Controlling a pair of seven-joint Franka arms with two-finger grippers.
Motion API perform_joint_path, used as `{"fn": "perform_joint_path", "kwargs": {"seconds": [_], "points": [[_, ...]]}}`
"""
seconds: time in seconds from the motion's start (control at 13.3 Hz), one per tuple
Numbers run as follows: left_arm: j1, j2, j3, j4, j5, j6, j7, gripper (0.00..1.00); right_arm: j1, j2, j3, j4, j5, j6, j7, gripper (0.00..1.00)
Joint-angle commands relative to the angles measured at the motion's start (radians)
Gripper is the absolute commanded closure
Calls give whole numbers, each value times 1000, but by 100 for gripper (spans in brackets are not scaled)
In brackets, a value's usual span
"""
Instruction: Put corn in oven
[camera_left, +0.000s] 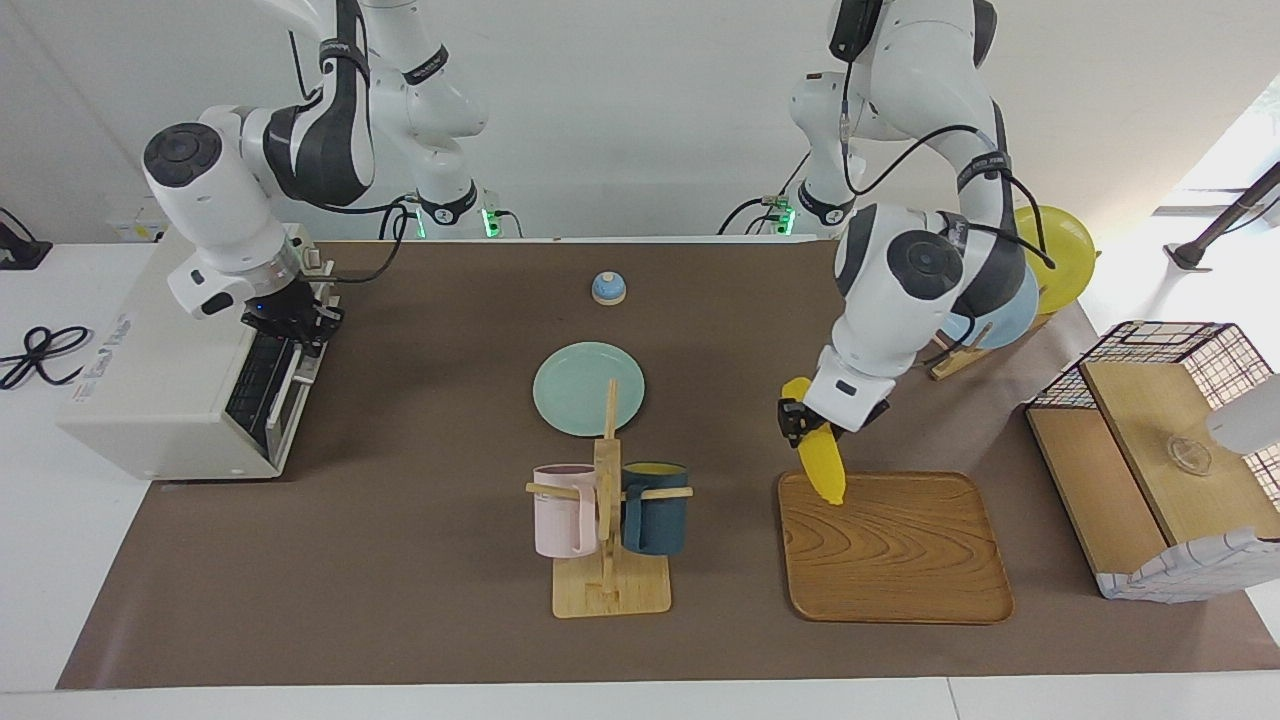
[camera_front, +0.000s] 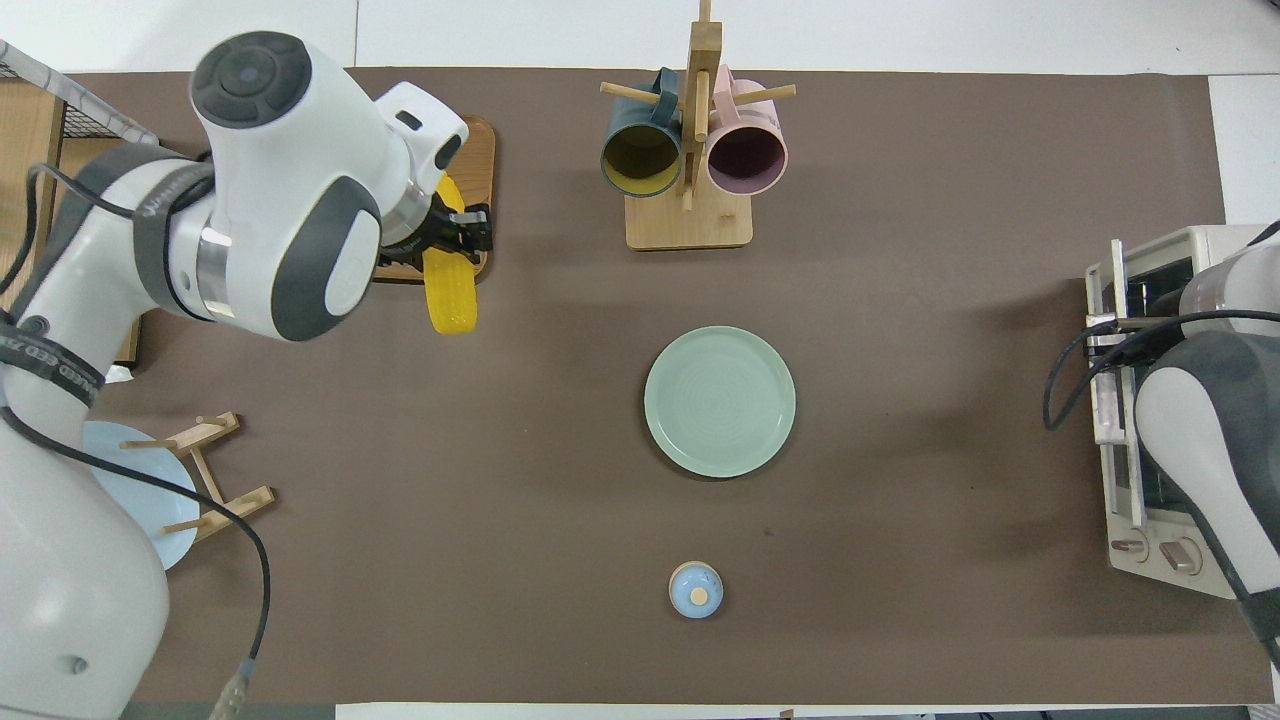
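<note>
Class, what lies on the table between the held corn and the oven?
In the overhead view, between the corn and the oven, only the green plate sits near that line; the mug rack lies farther out.

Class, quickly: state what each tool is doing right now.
Left tool: shut on the corn, over the wooden tray.
Right tool: at the oven door; state cannot be told.

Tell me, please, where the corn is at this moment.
The corn is in the left gripper, tilted over the edge of the wooden tray nearest the robots, toward the left arm's end of the table.
</note>
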Motion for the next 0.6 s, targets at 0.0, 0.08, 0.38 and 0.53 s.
{"fn": "perform_joint_path", "kwargs": {"seconds": [0.0, 0.08, 0.38, 0.53], "points": [[-119, -120, 16, -233, -23, 142, -128, 100, -7, 64, 2, -60, 32, 138, 7, 100], [-158, -130, 16, -265, -25, 204, -175, 100, 16, 78, 2, -67, 49, 161, 9, 100], [-311, -112, 16, -318, -26, 428, -344, 100, 68, 94, 2, -118, 89, 248, 36, 100], [-382, -37, 16, -304, -26, 540, -419, 100, 76, 93, 4, -136, 91, 279, 42, 100]]}}
